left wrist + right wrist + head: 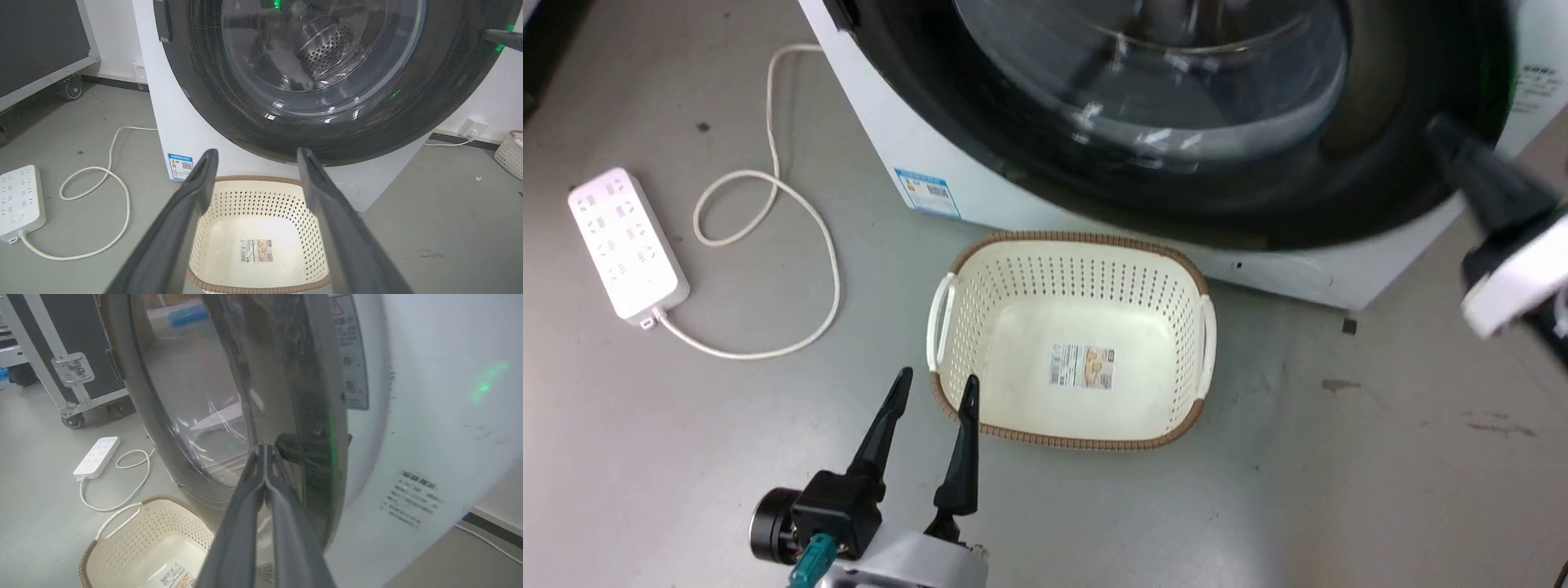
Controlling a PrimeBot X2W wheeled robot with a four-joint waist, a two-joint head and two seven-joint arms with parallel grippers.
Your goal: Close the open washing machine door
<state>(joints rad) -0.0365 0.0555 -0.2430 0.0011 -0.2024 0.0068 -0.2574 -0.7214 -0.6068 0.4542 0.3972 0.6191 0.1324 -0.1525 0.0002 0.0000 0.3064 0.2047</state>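
Mid-push, we've got the right end effector (265,451), fingers pinched together and empty, on the big round black-rimmed glass washing machine door (1282,204), seemingly almost shut (blurred); left end effector (937,379) hangs wide open, empty; next: press until latched.

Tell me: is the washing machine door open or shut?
Shut or nearly: the washing machine door lies flat against the white front, right gripper at its rim. Latched: cannot tell.

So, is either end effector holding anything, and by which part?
Nothing held. Left end effector open by the basket; right end effector shut empty, tips at the door rim.
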